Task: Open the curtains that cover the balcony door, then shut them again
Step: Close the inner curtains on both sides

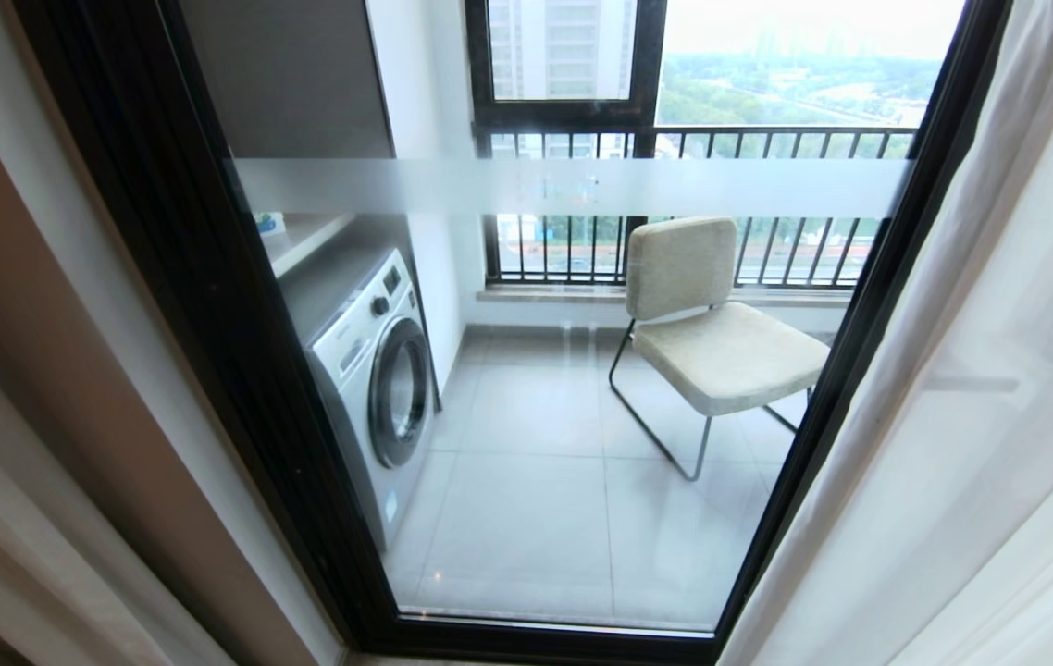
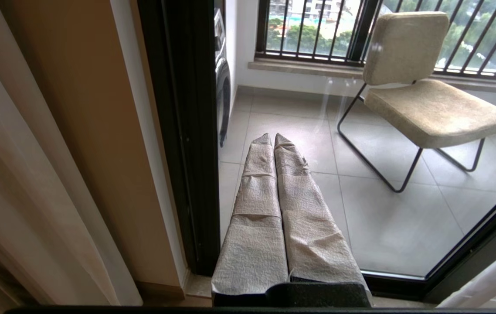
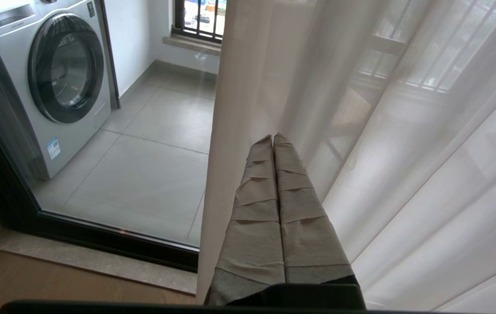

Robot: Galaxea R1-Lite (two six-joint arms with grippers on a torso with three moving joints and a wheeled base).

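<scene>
The balcony door [image 1: 212,305], dark-framed glass with a frosted white band, fills the middle of the head view and stands uncovered. The sheer white curtain [image 1: 971,398] hangs gathered on the right, and a cream-beige curtain [image 1: 36,444] hangs along the left edge. Neither arm shows in the head view. My left gripper [image 2: 273,136] is shut and empty, pointing at the glass beside the door's frame [image 2: 187,139]. My right gripper [image 3: 273,137] is shut with nothing between its fingers, its tips in front of the sheer curtain [image 3: 405,152] near that curtain's edge; I cannot tell whether they touch it.
Behind the glass on the tiled balcony stand a washing machine [image 1: 378,370] on the left and a beige cushioned chair [image 1: 712,333] on the right. A dark-framed window with a railing [image 1: 702,148] closes the balcony at the back. A stone threshold [image 3: 82,259] runs under the door.
</scene>
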